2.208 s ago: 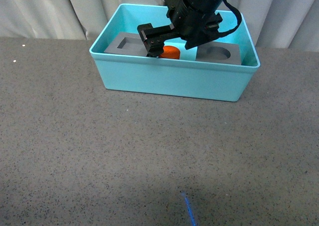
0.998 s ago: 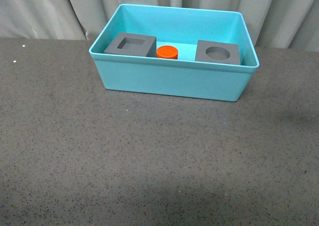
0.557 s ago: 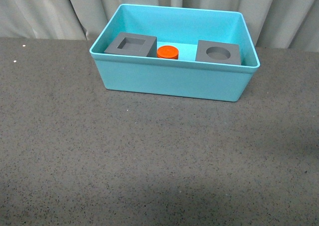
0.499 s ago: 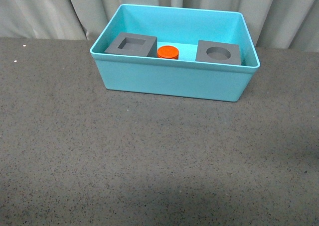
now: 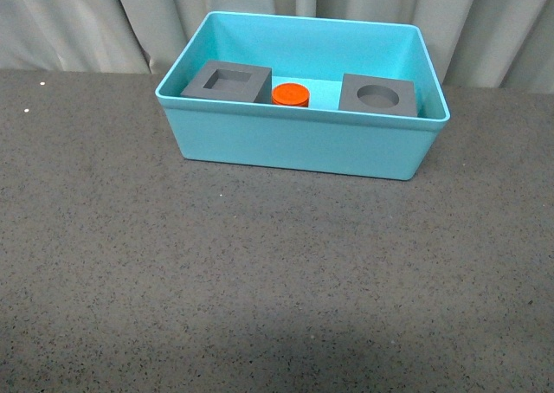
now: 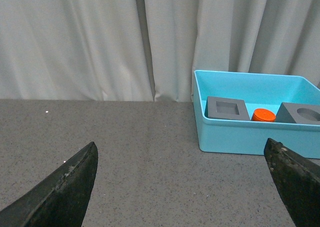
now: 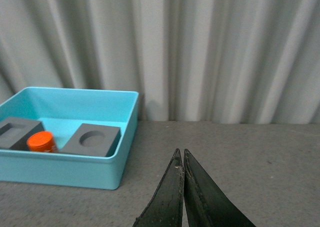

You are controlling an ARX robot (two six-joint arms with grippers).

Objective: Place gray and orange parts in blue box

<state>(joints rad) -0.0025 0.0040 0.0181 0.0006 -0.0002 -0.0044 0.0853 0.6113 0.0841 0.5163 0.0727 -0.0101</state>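
The turquoise-blue box (image 5: pixel 303 142) stands at the back middle of the table. Inside it, a gray cube with a square recess (image 5: pixel 227 81) lies at the left, the orange cylinder (image 5: pixel 291 93) in the middle, and a gray cube with a round recess (image 5: pixel 378 95) at the right. The box (image 6: pixel 250 134) and all three parts also show in the left wrist view, and in the right wrist view (image 7: pixel 65 169). My left gripper (image 6: pixel 182 152) is open and empty, well away from the box. My right gripper (image 7: pixel 180 154) is shut and empty, off to the box's side. Neither arm shows in the front view.
The dark speckled tabletop (image 5: pixel 260 272) spreads in front of the box. Pale pleated curtains (image 5: pixel 78 21) hang close behind the table's far edge.
An arm that reached into the box over the orange cylinder has withdrawn from the front view, leaving the cylinder between the two cubes. The box and its parts have not moved since.
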